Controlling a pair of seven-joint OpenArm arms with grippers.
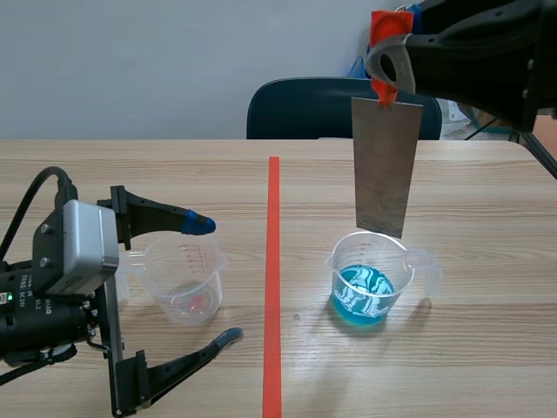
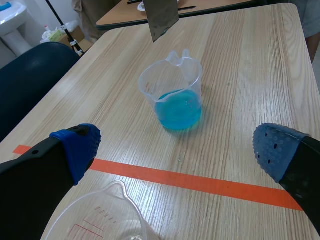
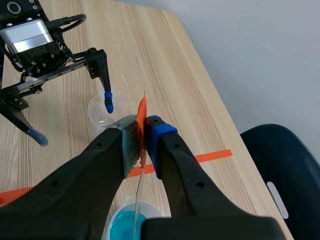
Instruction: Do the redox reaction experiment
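Note:
A grey metal strip [image 1: 384, 165] with an orange-red top hangs upright from my right gripper [image 1: 385, 83], which is shut on it high above the table. Its lower end sits just over the rim of a clear beaker of blue liquid [image 1: 365, 283], not in the liquid. The right wrist view shows the strip [image 3: 139, 187] edge-on between the pads, with the blue beaker [image 3: 131, 222] below. My left gripper [image 1: 209, 283] stands open around an empty clear beaker [image 1: 184, 279] left of the tape line. From the left wrist, the blue beaker [image 2: 174, 97] lies ahead and the empty beaker [image 2: 100, 220] under the fingers.
An orange-red tape line [image 1: 273, 279] runs down the middle of the wooden table [image 1: 470, 366]. A dark blue chair [image 1: 322, 109] stands behind the far edge. Bare wood lies in front of both beakers.

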